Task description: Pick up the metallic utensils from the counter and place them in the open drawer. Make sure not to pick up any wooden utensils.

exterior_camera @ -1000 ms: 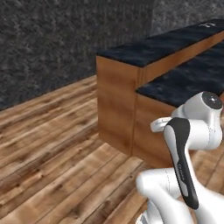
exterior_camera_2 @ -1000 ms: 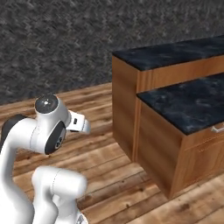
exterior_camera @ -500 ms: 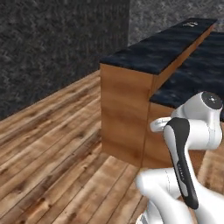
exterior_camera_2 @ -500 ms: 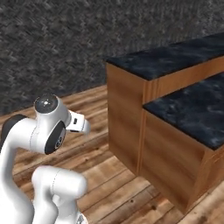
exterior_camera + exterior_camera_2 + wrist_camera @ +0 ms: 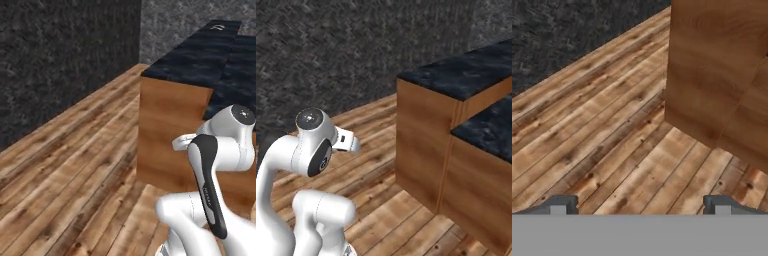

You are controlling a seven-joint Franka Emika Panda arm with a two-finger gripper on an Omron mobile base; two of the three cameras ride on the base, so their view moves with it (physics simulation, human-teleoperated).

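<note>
Still approaching: gripper (image 5: 640, 206) spread wide, empty, aimed at floor (image 5: 597, 135). Counter (image 5: 466, 72) at 2 o'clock; utensils at its far end, drawer unseen. Next: likely drive the base round until both are in reach.

The desk (image 5: 466, 75) carried a black marble-like top with faint pale veining and a slight sheen, set on side panels (image 5: 712, 65) of warm brown wood grain that looked smooth and matt. The floor (image 5: 75, 185) was of wooden planks, brown with darker streaks and knots, plain and unpolished in look, and the wall (image 5: 331, 55) behind was a rough, mottled dark grey, stone-like. The arm (image 5: 220, 165) had a smooth white shell with a soft gloss, plastic in look, with dark matt insets at its joints; the claw (image 5: 640, 204) tips looked dull dark grey.
</note>
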